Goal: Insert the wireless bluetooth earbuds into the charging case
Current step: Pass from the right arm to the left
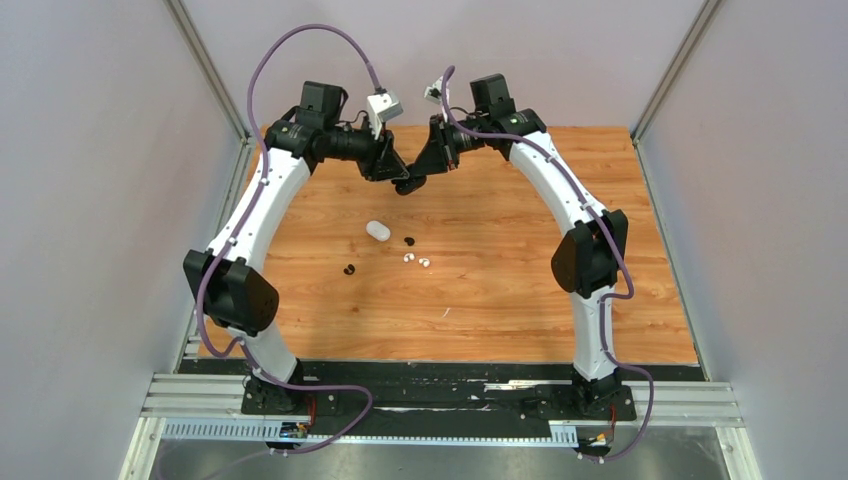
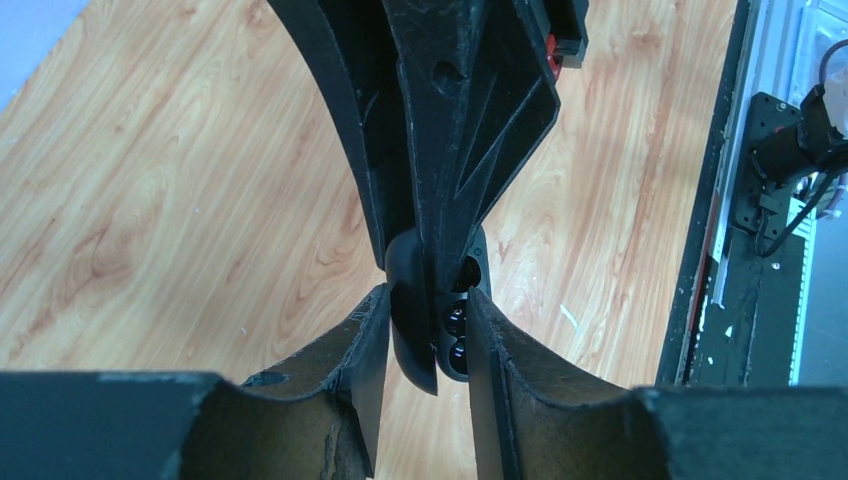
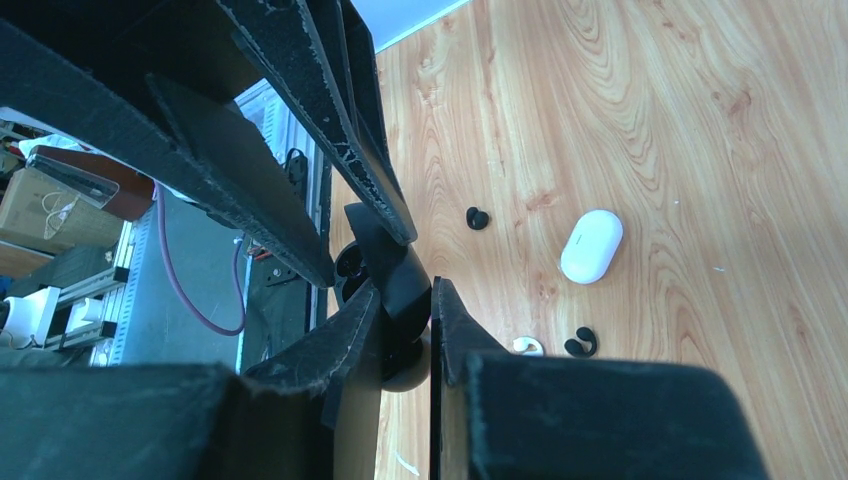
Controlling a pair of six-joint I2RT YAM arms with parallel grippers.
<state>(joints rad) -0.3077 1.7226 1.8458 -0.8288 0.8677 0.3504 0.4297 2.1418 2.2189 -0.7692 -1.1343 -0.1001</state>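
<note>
Surface: I see a wood-grain table with metal rails along its near edge.
Room: Plain pale walls close it in on the left, right and far sides.
Top view only: Both arms arch inward and meet over the far middle of the table, with the black charging case lifted between them.
On the table: The white charging case lies shut, just nearer than the meeting point. Two black earbuds and two white earbuds lie loose beside it, none of them in a case.
Left wrist: I can look into the black case. It is hinged open, with dark sockets showing in one half.
Right wrist: The black case shows its outer shell and some dark sockets. The white case and three of the buds lie on the boards beyond it.
Left tool: The fingers are still closing around the black case, one to each side.
Right tool: It is clamped on the same case from the opposite side.
Earbuds to tools: All four are down on the table, well apart from both tools.
</note>
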